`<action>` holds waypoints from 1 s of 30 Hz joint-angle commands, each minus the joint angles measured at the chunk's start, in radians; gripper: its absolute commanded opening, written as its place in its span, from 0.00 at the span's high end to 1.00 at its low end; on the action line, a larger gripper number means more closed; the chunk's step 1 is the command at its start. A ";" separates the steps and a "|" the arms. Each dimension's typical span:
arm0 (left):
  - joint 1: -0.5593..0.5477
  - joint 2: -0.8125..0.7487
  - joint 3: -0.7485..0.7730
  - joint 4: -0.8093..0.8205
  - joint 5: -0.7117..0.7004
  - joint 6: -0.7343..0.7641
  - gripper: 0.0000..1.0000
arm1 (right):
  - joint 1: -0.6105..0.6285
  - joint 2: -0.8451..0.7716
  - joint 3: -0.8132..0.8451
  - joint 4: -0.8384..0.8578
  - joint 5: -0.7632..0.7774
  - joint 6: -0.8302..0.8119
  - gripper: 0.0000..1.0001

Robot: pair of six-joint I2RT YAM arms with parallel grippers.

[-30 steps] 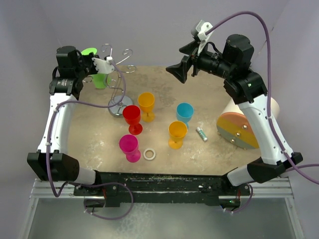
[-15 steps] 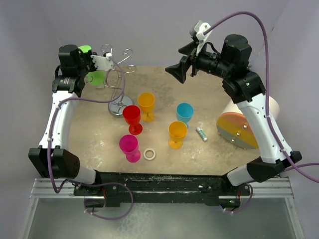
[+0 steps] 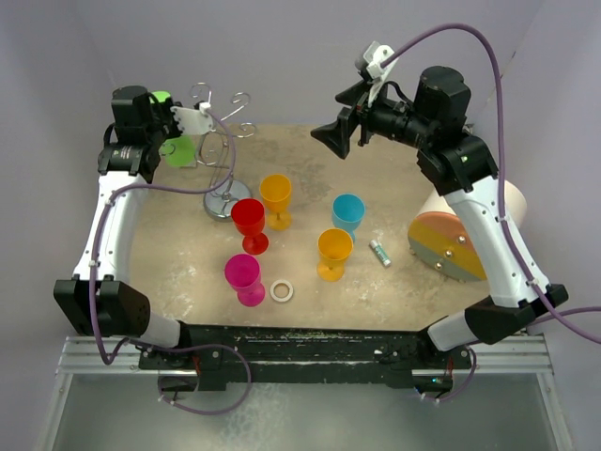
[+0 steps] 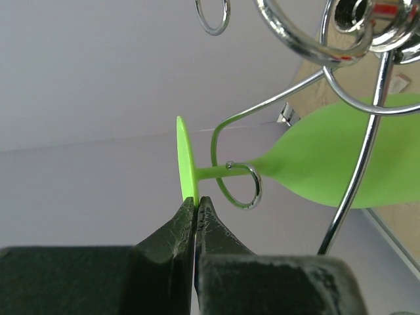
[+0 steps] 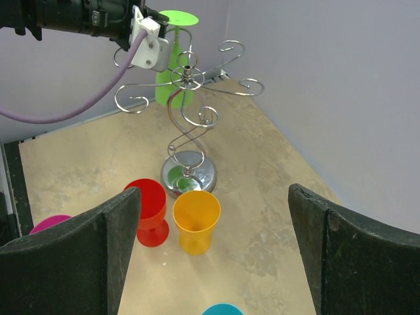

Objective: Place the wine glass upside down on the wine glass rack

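Green wine glass [image 4: 328,164] inverted, stem at hook of silver rack [image 5: 197,172]

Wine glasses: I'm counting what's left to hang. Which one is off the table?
The green wine glass: the left gripper pinches its foot, holding it upside down at the rack. The red, pink, blue and two orange glasses stand upright on the table.

Soft even light; glare on rack [image 4: 352,14]

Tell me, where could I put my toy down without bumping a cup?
There is bare table behind the blue cup, and another bare strip left of the pink cup and red cup. The middle is crowded with cups, beside the wire rack.
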 commanded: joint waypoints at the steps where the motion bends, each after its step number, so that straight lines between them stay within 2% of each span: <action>1: -0.003 -0.051 0.029 0.002 0.004 -0.012 1.00 | -0.002 -0.037 0.001 0.048 -0.005 -0.013 0.05; 30: -0.016 -0.062 0.021 -0.096 0.050 -0.061 0.98 | -0.011 -0.070 -0.029 0.059 -0.008 -0.014 0.03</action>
